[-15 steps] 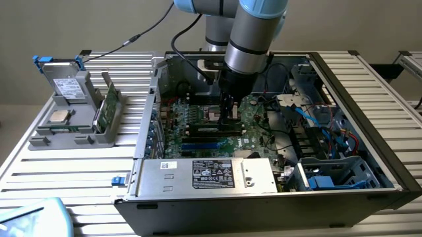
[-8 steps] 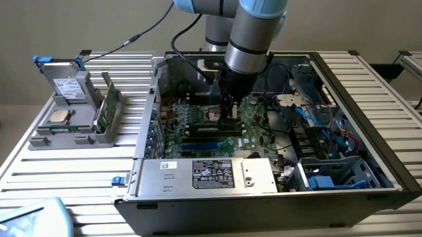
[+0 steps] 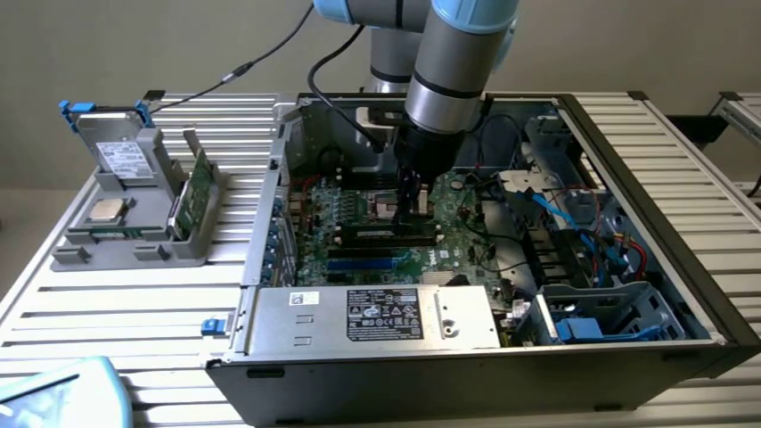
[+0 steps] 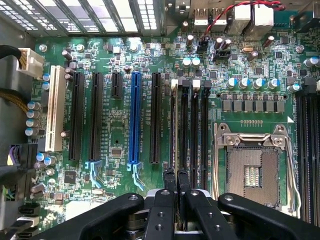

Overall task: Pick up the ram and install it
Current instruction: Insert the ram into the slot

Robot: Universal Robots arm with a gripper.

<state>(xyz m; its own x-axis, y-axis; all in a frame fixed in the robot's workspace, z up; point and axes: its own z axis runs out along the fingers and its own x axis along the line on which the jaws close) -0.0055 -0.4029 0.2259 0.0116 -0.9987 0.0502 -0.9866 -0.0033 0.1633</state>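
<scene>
Evidently installing is in hand: the gripper point(image 4: 176, 182) is clenched on the ram point(image 3: 378, 234), edge-on over the 4 memory slots point(image 4: 194, 130) beside the empty processor socket point(image 4: 252, 172), so seating calls for exact alignment and a straight press.

Green motherboard point(image 4: 125, 75) with black slots point(image 4: 77, 115), one blue slot point(image 4: 134, 117), one white slot point(image 4: 56, 107); black fingers point(image 4: 169, 181); silver slatted table point(image 3: 143, 303).

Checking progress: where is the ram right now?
In the exterior view the ram stands on edge inside the case, pinched in the claw, beside the empty processor socket.
</scene>
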